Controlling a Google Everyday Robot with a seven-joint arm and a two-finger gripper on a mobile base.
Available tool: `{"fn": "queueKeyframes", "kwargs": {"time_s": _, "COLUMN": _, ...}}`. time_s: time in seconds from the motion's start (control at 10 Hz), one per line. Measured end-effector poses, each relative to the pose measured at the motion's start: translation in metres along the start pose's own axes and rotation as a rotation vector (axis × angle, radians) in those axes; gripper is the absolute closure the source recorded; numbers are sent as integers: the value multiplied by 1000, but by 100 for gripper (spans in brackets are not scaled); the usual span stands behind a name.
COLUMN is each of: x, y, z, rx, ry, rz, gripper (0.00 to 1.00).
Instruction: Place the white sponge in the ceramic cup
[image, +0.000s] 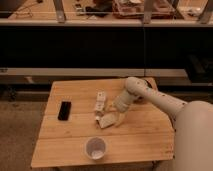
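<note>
One white sponge, jaws beside it

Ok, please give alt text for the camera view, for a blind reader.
A robot arm reaches from the right over a wooden table, its hand at the white sponge near the middle. A white cup stands near the front edge; a black slab and a segmented white object lie farther back.
</note>
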Motion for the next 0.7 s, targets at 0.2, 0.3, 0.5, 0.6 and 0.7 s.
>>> {"fn": "queueKeyframes", "kwargs": {"time_s": 0.2, "x": 1, "y": 4, "z": 6, "rx": -9, "ry": -21, "rz": 2, "gripper": 69}}
{"fn": "queueKeyframes", "kwargs": {"time_s": 0.3, "x": 0, "y": 6, "z": 7, "rx": -14, "ry": -41, "rz": -3, "gripper": 83}}
{"fn": "queueKeyframes", "kwargs": {"time_s": 0.5, "x": -6, "y": 3, "z": -4, "rx": -4, "ry": -64, "rz": -16, "gripper": 98}}
{"fn": "queueKeyframes", "kwargs": {"time_s": 0.6, "x": -12, "y": 0, "z": -19, "rx": 4, "ry": -64, "rz": -23, "gripper": 100}}
{"fn": "queueKeyframes", "kwargs": {"time_s": 0.7, "x": -19, "y": -2, "z": -38, "rx": 7, "ry": -57, "rz": -32, "gripper": 100}}
